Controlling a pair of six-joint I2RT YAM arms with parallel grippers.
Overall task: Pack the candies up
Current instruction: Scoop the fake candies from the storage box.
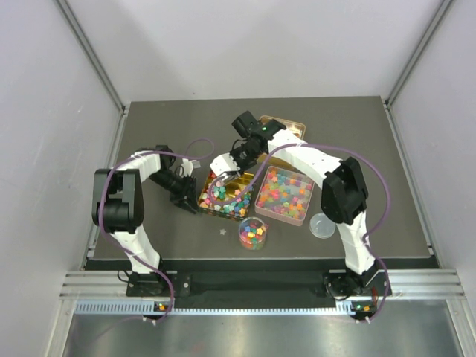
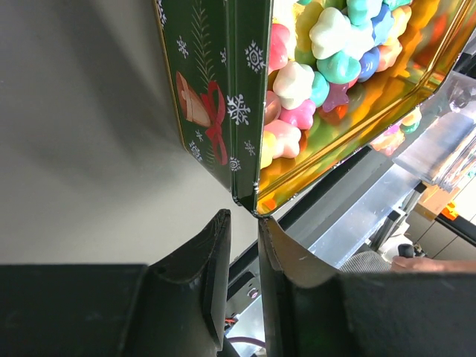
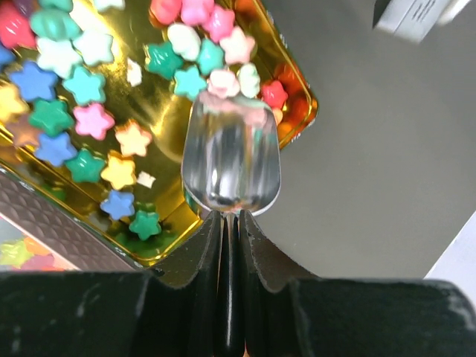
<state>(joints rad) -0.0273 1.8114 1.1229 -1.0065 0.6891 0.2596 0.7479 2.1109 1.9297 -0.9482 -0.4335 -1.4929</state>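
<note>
step: looks like the filling bit, with a scoop load going into the tin
right pincer [image 3: 230, 219]: clenched tight on the handle of a metal scoop [image 3: 230, 160], jaws nearly together
scoop: hangs over one corner of the tin [image 3: 167, 190], bowl pointing away from the wrist. It looks mostly empty, with maybe a couple of pale pieces at its far lip, hard to say with the shiny metal
candies [image 3: 82, 85]: little star shapes in pink, blue, green and yellow. A good layer sits in the tin but gold floor shows through, so it's not full. More sit in the clear box [image 1: 285, 220] just right of the tin and in a round tub [image 1: 241, 232] in front of it
left pincer [image 2: 242, 223]: jaws a narrow gap apart, right at the tin's near corner. Can't tell if it's actually pinching the wall or just parked against it
tin: on the worktop [image 1: 372, 149] between the two arms, green Christmas print outside
next move: probably tip out whatever's left, lift clear of the rim, then swing over to the clear box for another load
watch out: the scoop is close to the tin's edge, so a sloppy tip could spill pieces onto the worktop
</note>
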